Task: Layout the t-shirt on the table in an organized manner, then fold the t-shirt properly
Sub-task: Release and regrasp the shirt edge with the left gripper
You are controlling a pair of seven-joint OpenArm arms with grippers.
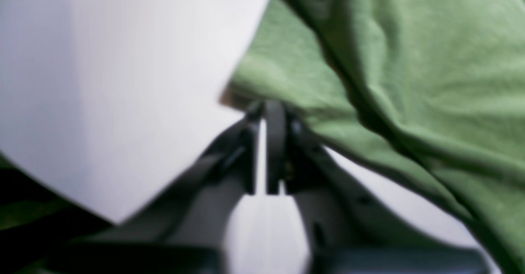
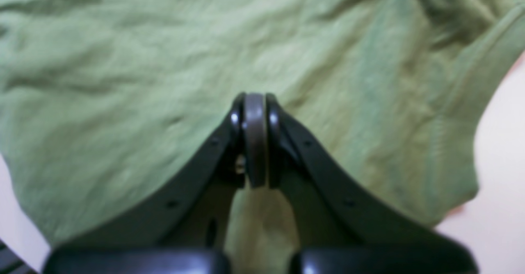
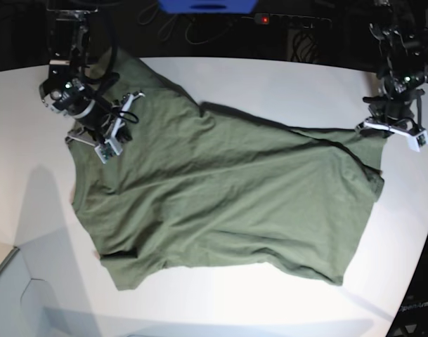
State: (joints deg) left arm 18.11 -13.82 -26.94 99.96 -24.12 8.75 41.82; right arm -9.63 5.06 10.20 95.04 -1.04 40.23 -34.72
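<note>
- Looking through the left wrist view, the left gripper (image 1: 262, 114) has its dark fingers standing slightly apart, a thin pale slit showing between them; their tips sit right at the hem edge of the olive-green t-shirt (image 1: 410, 60). Whether cloth is caught between the tips cannot be told from this blurred view.
- Beside that shirt edge, the white table (image 1: 102, 81) fills the left half of this view, and the cloth rises in a thick fold to the right of the gripper.
- In the right wrist view, the right gripper (image 2: 255, 101) has its fingers pressed together, tips down against the t-shirt (image 2: 123, 81), which spreads wrinkled across nearly the whole view; a grip on the cloth cannot be confirmed. A strip of table (image 2: 500, 151) shows past the shirt's right edge.
- In the base view, the t-shirt (image 3: 228, 203) lies spread on the table (image 3: 270, 84), mostly flat with soft creases. The right gripper (image 3: 105, 133) is at the shirt's upper left part; the left gripper (image 3: 382, 126) is at its far right corner.
</note>
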